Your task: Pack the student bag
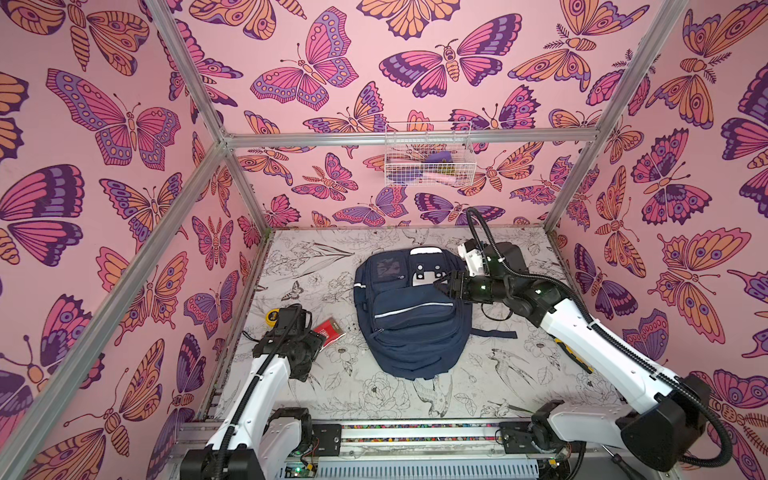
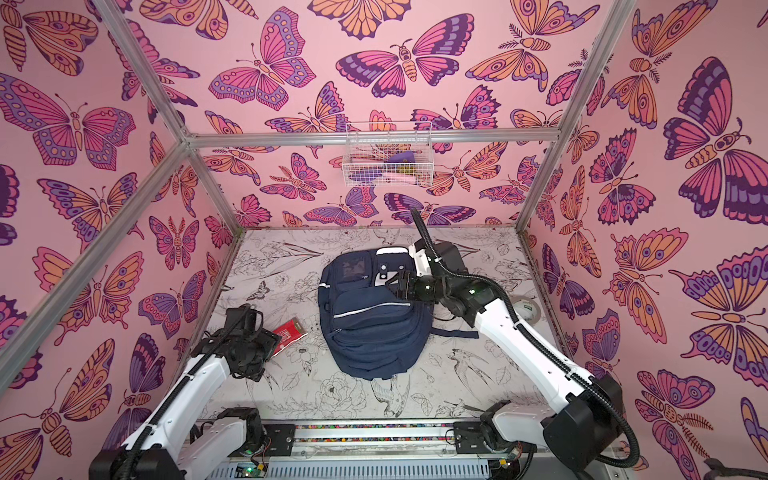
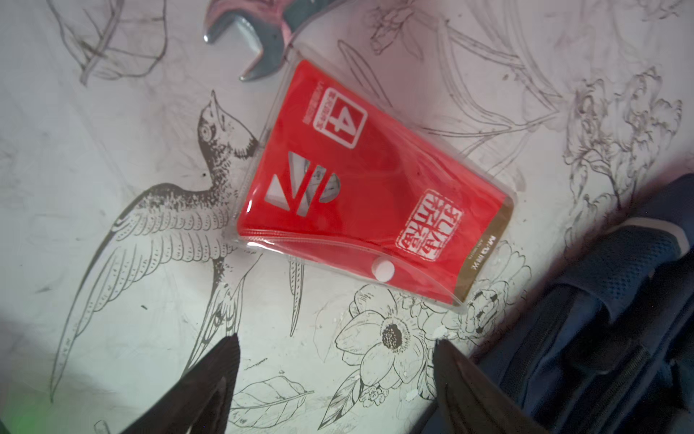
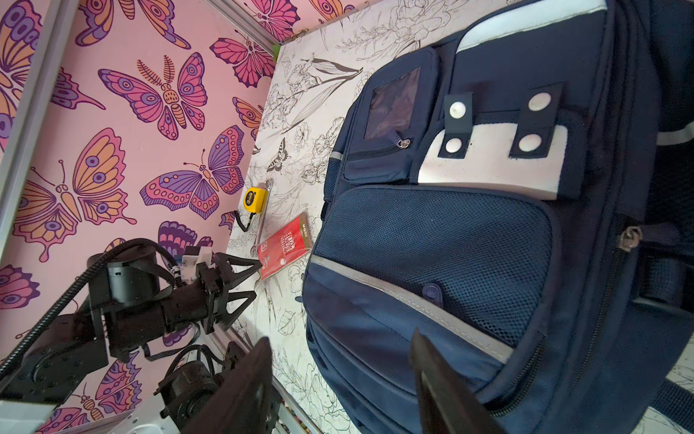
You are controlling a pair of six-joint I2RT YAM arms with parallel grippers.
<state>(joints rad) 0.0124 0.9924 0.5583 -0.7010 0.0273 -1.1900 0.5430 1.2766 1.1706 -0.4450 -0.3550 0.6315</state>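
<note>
The student bag (image 1: 411, 328) (image 2: 374, 332) is a navy backpack lying flat mid-table with its mesh front pocket (image 4: 432, 240) facing up and its zips shut. Its edge shows in the left wrist view (image 3: 601, 338). A red pouch in a clear sleeve (image 1: 329, 329) (image 2: 289, 333) (image 3: 368, 199) (image 4: 285, 246) lies just left of it. My left gripper (image 3: 337, 340) (image 4: 255, 280) hovers open just short of that pouch, empty. My right gripper (image 1: 438, 286) (image 2: 388, 284) (image 4: 340, 336) is open over the bag's upper front, with nothing between its fingers.
A steel wrench (image 3: 255, 41) (image 4: 261, 221) and a yellow tape measure (image 1: 272, 316) (image 4: 253, 197) lie beyond the pouch near the left wall. A wire basket (image 1: 428, 158) (image 2: 388, 158) hangs on the back wall. A white round object (image 2: 525, 309) sits behind my right arm.
</note>
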